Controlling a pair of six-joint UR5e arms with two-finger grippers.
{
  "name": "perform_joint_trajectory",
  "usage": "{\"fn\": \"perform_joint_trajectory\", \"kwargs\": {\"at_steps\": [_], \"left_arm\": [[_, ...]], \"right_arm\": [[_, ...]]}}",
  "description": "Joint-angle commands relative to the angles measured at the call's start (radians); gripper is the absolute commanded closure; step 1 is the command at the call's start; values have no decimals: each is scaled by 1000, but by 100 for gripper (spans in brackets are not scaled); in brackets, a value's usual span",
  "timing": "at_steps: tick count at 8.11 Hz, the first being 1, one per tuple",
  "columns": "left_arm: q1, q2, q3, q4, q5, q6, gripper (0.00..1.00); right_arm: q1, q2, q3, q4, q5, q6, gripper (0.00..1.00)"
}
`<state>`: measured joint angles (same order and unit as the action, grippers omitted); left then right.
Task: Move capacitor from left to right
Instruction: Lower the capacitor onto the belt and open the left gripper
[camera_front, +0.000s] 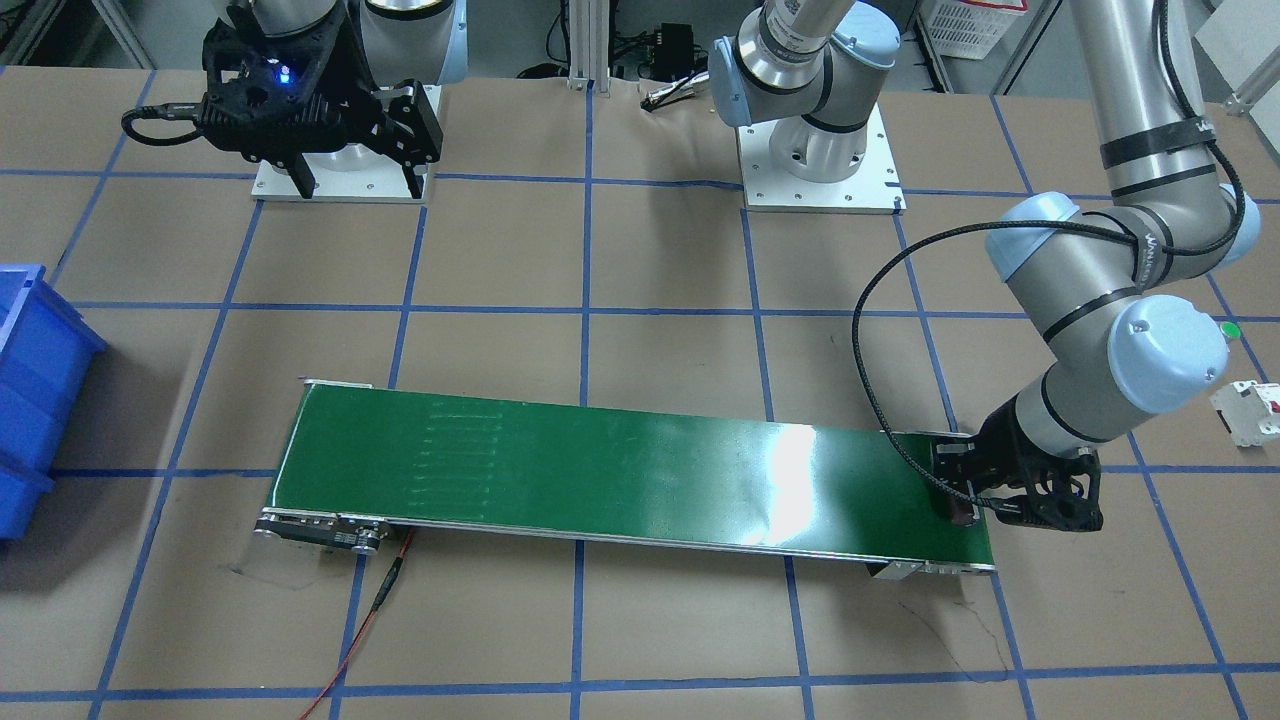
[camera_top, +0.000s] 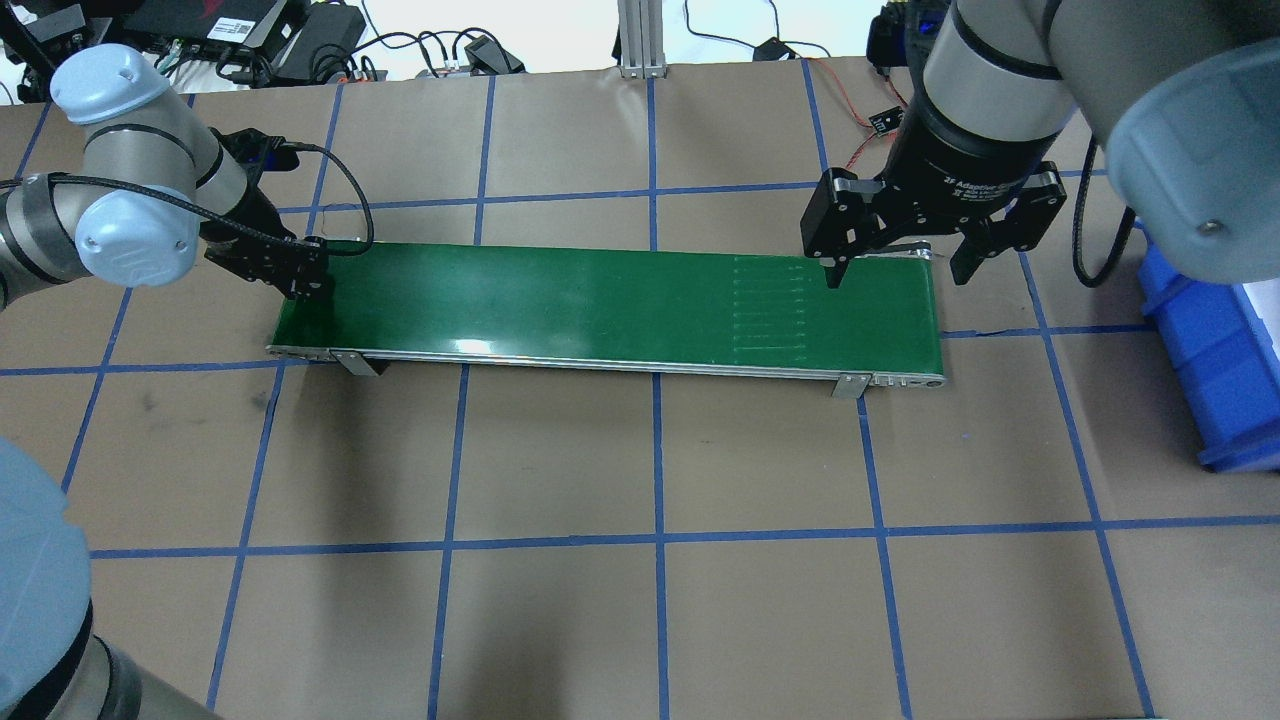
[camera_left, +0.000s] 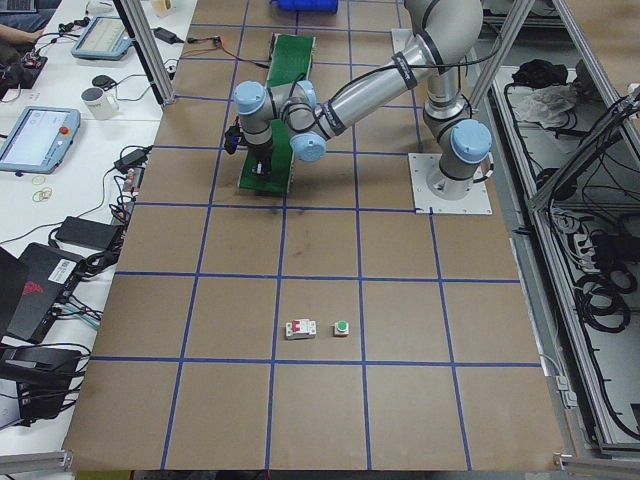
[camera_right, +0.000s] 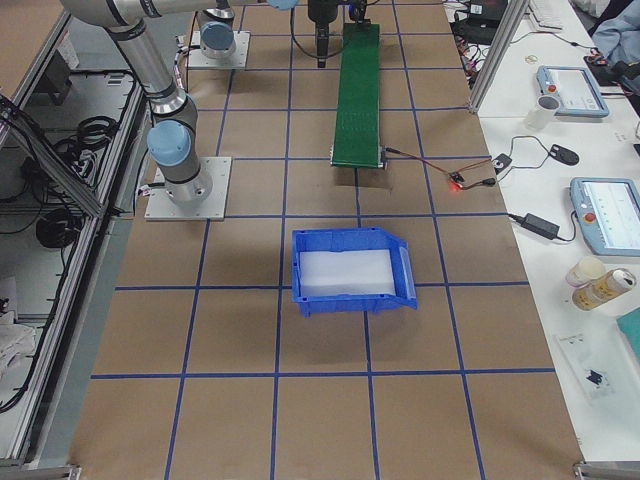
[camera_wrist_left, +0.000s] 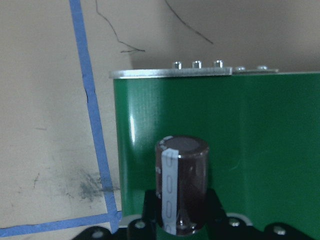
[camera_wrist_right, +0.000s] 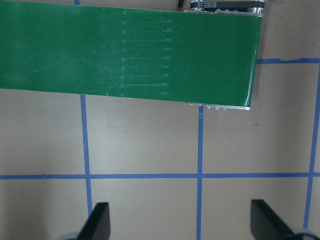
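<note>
The capacitor (camera_wrist_left: 181, 186), a stubby dark brown cylinder with a pale grey stripe, fills the middle of the left wrist view. My left gripper (camera_wrist_left: 182, 222) is shut on it. It holds the capacitor low over the left end of the green conveyor belt (camera_wrist_left: 270, 130). In the overhead view the left gripper (camera_top: 300, 282) sits at the belt's (camera_top: 600, 305) left end, and the capacitor is hidden there. My right gripper (camera_top: 893, 265) is open and empty, high above the belt's right end. Its fingers (camera_wrist_right: 100, 220) frame bare table beside the belt (camera_wrist_right: 100, 50).
A blue bin (camera_top: 1200, 340) stands on the table to the right of the belt. A white block with a red mark (camera_front: 1250, 410) and a small green-capped part (camera_front: 1229, 330) lie beyond the belt's left end. A red wire (camera_front: 370, 620) trails from the belt's right end.
</note>
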<state>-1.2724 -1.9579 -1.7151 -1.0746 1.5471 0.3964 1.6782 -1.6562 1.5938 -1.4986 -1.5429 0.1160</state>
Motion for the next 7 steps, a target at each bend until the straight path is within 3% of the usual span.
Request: {"fn": "perform_joint_trajectory", "kwargs": {"at_steps": [1, 2, 4, 7], "left_arm": [[-1, -4, 0, -7, 4, -57, 45], [-5, 8, 0, -10, 5, -67, 0], [-48, 68, 3, -7, 18, -103, 0], [-84, 279, 3, -131, 41, -149, 0]], "right_arm": [[0, -1, 0, 1, 0, 1, 0], [0, -1, 0, 1, 0, 1, 0], [0, -1, 0, 1, 0, 1, 0], [0, 1, 0, -2, 1, -1, 0]]}}
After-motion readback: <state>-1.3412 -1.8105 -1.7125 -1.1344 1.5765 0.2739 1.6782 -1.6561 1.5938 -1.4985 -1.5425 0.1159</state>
